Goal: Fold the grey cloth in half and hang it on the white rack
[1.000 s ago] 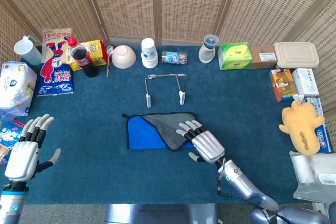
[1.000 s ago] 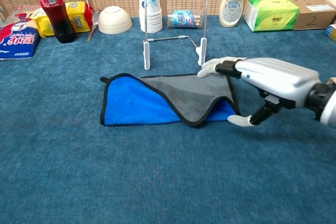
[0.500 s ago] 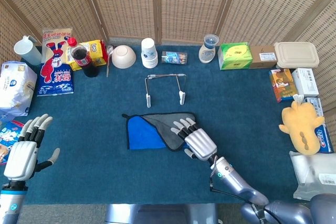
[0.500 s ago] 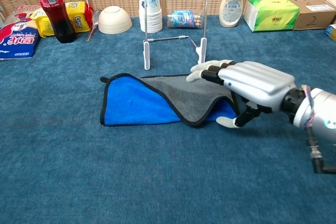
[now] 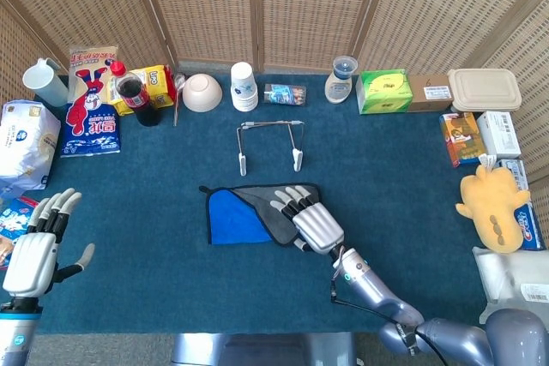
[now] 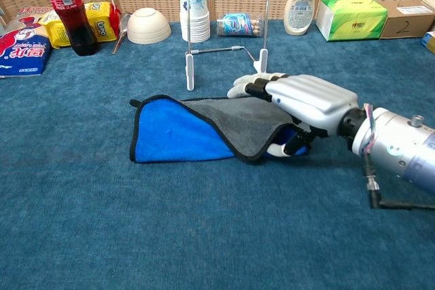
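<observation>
Our right hand [image 6: 306, 100] lies palm-down over the right end of the grey cloth [image 6: 248, 123], fingers extended flat across the grey flap and thumb tucked beneath the cloth's right edge; whether the thumb has actually pinched the fabric we cannot tell. Our left hand [image 5: 34, 250] hovers at the table's near left corner, well apart from the cloth, fingers spread and holding nothing. The cloth rests on the blue table covering [image 6: 204, 236], just in front of the white rack [image 6: 228, 32], partly folded: a grey flap covers its right portion while the blue underside [image 6: 173, 134] stays exposed at left. Its long axis runs left to right, parallel to the rack's top bar. We judge the main risk to be a shallow grip: if only the upper layer is caught, lifting would undo the fold, and the nearby rack could be knocked by our fingers.
</observation>
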